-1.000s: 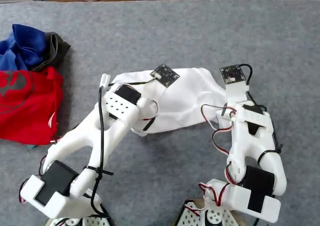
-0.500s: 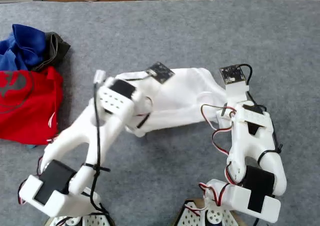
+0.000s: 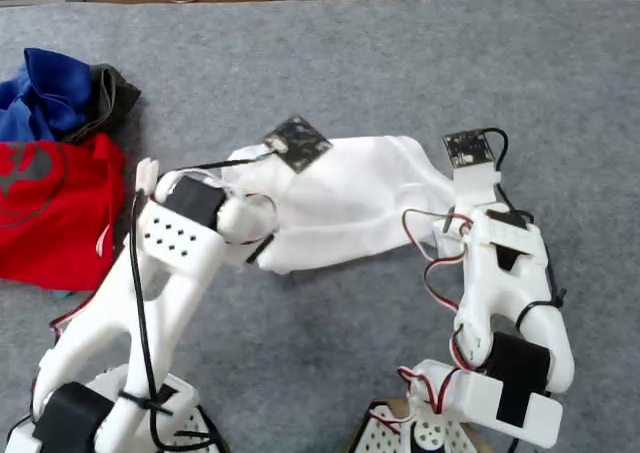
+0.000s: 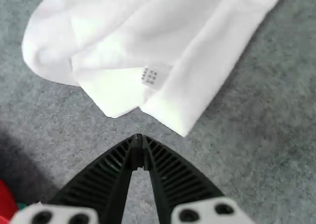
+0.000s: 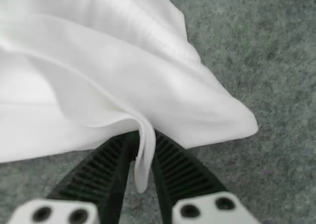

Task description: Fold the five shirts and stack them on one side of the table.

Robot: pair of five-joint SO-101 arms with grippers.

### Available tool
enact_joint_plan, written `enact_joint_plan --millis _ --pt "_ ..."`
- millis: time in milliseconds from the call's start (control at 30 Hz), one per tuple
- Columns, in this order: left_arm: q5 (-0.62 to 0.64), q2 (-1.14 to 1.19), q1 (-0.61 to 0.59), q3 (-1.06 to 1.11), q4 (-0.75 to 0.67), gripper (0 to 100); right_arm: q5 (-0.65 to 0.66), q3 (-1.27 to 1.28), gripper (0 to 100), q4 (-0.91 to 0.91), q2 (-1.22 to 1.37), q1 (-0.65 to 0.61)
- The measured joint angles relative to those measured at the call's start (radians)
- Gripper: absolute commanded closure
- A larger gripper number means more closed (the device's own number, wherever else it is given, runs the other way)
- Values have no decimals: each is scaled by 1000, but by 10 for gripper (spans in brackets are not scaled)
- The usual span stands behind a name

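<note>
The white shirt [image 3: 350,203] lay crumpled on the grey table [image 3: 400,63], with the red shirt [image 3: 50,213] well apart from it. The right gripper [image 5: 140,155] pinched a fold at its edge. The left gripper [image 4: 138,152], fingers pressed together and empty, hung just beside it.

Bright even light, soft shadows on table [image 3: 400,73], white shirt [image 3: 350,203] glaring

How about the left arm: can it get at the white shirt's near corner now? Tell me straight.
Probably yes. The left arm has its jaws shut just short of the white shirt, with only bare table between; they must open first.
</note>
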Motion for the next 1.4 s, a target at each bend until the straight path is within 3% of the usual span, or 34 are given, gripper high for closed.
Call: enact_joint_plan --millis 100,433,500,633,867,1100,1400 --pt "6 51 -57 54 -87 788 0 0 985 0 0 0" --pt "270 305 -48 -69 -118 784 0 0 985 0 0 0" --pt "273 381 -21 -86 -118 812 0 0 985 0 0 0" --pt "276 509 9 -124 -118 983 0 0 985 0 0 0" --pt "273 525 18 -196 -51 973 0 0 985 0 2 0" --pt "178 321 -124 -241 55 973 0 0 985 25 2 -2" --pt "92 -74 -322 -241 175 973 0 -241 985 439 -180 -25"
